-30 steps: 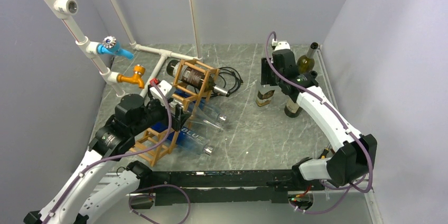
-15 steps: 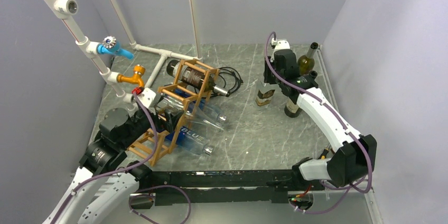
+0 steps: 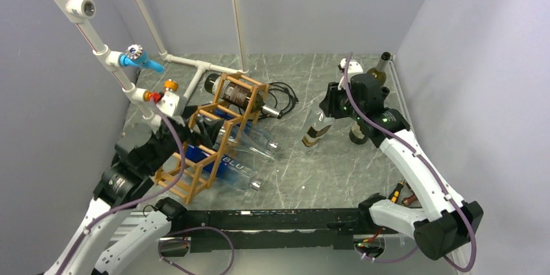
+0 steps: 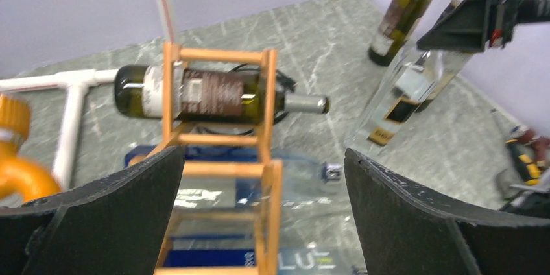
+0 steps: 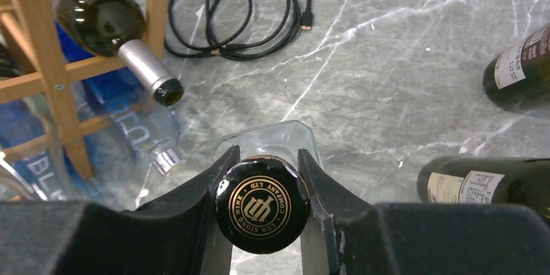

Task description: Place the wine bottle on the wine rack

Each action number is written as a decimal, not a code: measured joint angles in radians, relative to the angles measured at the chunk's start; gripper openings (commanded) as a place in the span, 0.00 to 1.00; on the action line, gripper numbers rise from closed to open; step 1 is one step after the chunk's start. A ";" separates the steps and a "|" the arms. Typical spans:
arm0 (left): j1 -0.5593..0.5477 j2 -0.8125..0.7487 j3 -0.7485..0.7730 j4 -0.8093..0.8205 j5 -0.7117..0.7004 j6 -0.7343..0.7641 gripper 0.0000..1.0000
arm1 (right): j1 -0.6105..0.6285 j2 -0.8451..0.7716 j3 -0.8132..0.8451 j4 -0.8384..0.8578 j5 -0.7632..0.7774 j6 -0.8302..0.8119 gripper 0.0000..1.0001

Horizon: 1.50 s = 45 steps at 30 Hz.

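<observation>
Right arm has swung in toward the rack over the last second, tipping the bottle; left arm has risen.
Right claw is clamped on the bottle's cap. The bottle leans, base low over the table, well apart from the rack; whether it touches cannot be told. Left claw stands wide, holding nothing, facing the rack. Step in hand: carry to rack, judged early. The top cell holds a dark bottle; no free cell is confirmed. Next move calls for levelling the bottle and feeding it into an open cell.
</observation>
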 measured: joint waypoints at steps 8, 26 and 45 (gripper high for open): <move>0.001 0.294 0.256 0.015 0.212 -0.145 0.99 | -0.001 -0.090 0.119 -0.106 -0.095 0.042 0.00; -0.499 0.436 0.220 0.197 0.025 0.028 1.00 | -0.001 -0.130 0.219 -0.037 -0.360 0.413 0.00; -0.683 0.519 0.322 -0.029 -0.492 0.251 0.99 | 0.018 -0.081 0.142 0.288 -0.565 0.678 0.00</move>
